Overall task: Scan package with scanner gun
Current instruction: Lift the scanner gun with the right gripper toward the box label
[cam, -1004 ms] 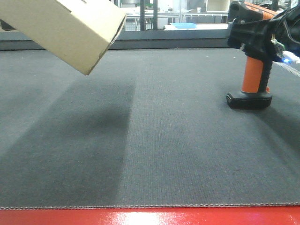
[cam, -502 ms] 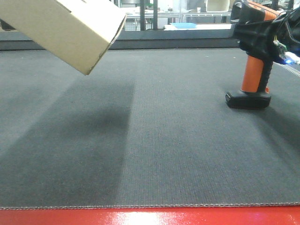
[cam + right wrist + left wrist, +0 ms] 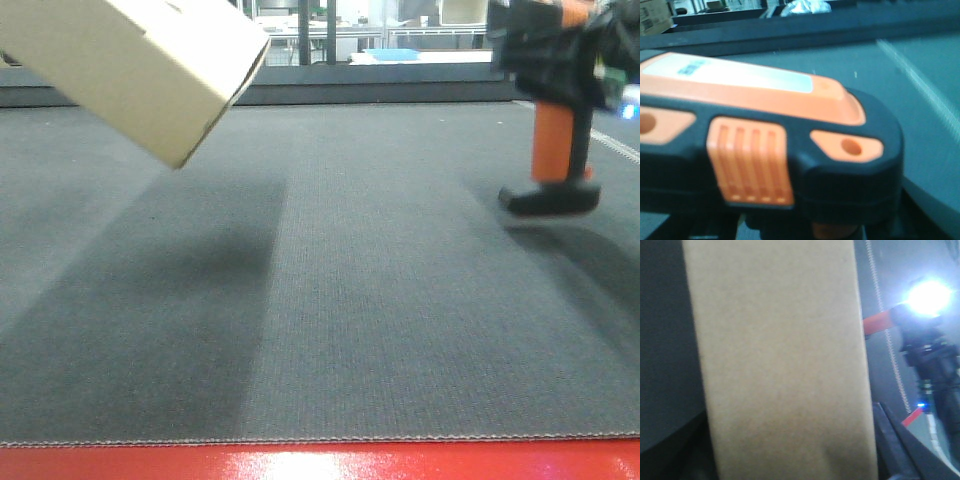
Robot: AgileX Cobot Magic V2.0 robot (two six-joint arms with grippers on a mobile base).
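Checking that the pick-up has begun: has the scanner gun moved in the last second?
Yes. The scanner gun has risen: its black foot, earlier resting on the grey mat, now hangs clear above it, shifted slightly right.

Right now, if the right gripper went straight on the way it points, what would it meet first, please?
The right gripper would meet the scanner gun it holds, which fills its wrist view. Past that, probably the grey mat, though depth is unclear.
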